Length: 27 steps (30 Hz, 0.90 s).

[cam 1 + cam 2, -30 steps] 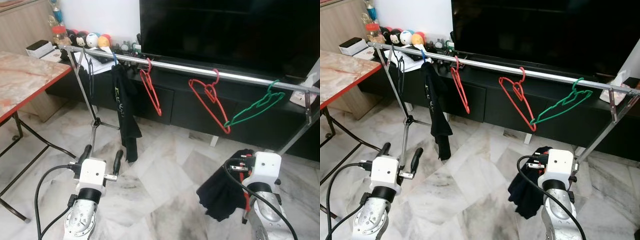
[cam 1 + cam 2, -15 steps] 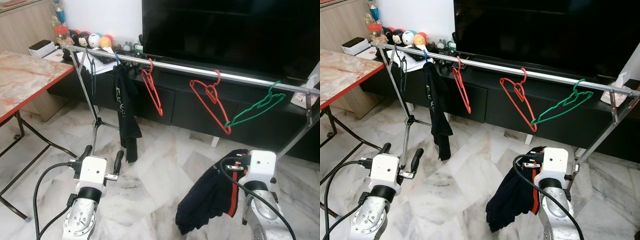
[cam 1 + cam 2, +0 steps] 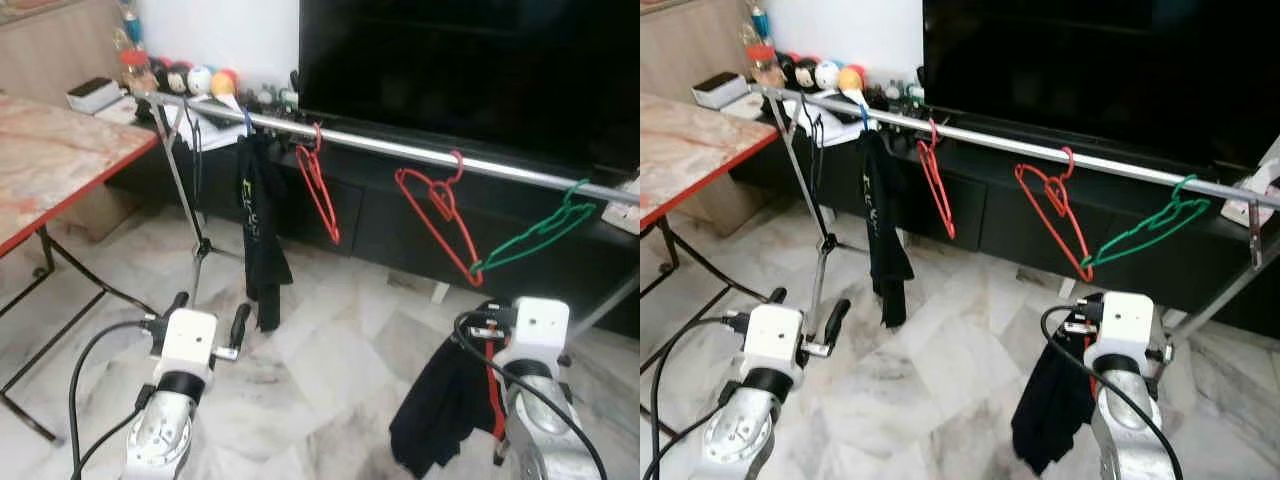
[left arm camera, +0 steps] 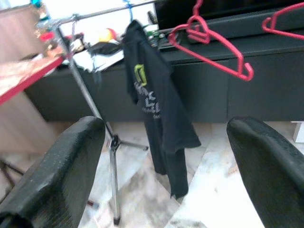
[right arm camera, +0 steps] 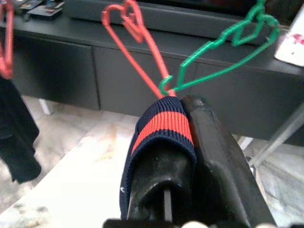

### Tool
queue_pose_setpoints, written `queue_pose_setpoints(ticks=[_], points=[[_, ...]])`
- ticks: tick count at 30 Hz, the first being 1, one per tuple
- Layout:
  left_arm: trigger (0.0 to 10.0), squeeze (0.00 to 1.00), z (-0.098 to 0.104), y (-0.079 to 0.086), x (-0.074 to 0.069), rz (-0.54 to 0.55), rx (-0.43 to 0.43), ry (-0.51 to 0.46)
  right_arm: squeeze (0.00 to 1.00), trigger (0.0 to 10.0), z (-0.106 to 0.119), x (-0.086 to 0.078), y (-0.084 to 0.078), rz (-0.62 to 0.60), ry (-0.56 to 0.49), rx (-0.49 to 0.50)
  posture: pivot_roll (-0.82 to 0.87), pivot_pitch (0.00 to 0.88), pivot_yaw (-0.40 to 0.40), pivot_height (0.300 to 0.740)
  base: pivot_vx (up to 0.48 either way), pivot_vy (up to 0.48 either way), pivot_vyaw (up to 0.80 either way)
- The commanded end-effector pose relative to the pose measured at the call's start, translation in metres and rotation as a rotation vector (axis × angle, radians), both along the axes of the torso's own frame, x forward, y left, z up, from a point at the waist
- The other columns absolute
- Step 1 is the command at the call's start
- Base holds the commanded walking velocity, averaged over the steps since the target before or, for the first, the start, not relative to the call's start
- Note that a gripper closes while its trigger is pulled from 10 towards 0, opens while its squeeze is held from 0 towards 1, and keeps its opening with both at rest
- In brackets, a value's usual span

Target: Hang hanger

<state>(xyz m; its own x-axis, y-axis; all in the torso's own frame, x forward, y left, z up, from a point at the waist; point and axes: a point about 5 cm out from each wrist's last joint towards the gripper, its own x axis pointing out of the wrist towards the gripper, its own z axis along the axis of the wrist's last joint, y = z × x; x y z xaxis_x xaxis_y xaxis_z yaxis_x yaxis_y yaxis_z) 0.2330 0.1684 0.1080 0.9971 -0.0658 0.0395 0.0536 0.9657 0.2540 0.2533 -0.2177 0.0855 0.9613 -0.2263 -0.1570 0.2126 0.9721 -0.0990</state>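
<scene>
Facing a metal rail [image 3: 420,152] strung across the front of a dark TV cabinet [image 3: 400,215], with the robot standing back from it on the marble floor [image 3: 310,360].

Gripping a dark garment [image 3: 445,405] with a red stripe in the right end effector [image 5: 190,142], fingers pinched tight over the striped collar so the cloth hangs free below and clear of the floor. Holding it low and just beneath the rail, under the red hanger [image 3: 440,215] and green hanger [image 3: 530,232], probably to bring the cloth within reach of one of them.

Hanging already on the rail: a black shirt [image 3: 260,230] near the left end, then another red hanger [image 3: 320,190], then the red and green ones, all three bare. Tilting sideways, the green one, hooked but swung out along the rail, its low tip touching or just beside the red hanger's corner.

Keeping the left end effector [image 3: 208,312] low and spread wide, empty, pointing toward the black shirt and the rail's stand [image 4: 111,156], likely ready to steady a hanger.

Leaving the red-edged bench [image 3: 50,170] at the left out of the work.
</scene>
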Motion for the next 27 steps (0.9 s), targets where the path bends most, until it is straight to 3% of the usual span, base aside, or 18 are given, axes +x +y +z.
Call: queue_pose_setpoints(ticks=[1, 20, 25, 27], points=[[10.0, 0.00, 0.006, -0.006, 0.002, -0.026, -0.009, -0.016, 0.00, 10.0, 0.001, 0.000, -0.006, -0.021, 0.000, -0.012, -0.05, 0.000, -0.035, 0.740, 0.255, 0.000, 0.00], [10.0, 0.00, 0.005, -0.007, 0.002, -0.036, -0.005, 0.001, 0.00, 10.0, -0.002, 0.004, -0.003, -0.008, 0.003, 0.003, -0.04, 0.000, -0.040, 0.740, 0.256, 0.000, 0.00], [10.0, 0.00, 0.004, -0.008, 0.003, -0.044, -0.013, 0.004, 0.00, 10.0, -0.008, 0.003, -0.007, -0.020, 0.040, -0.015, -0.04, 0.000, -0.041, 0.740, 0.000, 0.000, 0.00], [10.0, 0.00, 0.004, -0.009, 0.004, -0.050, -0.018, 0.006, 0.00, 10.0, -0.016, 0.002, -0.013, -0.049, 0.110, -0.040, -0.04, 0.000, -0.039, 0.740, 0.000, 0.000, 0.00]])
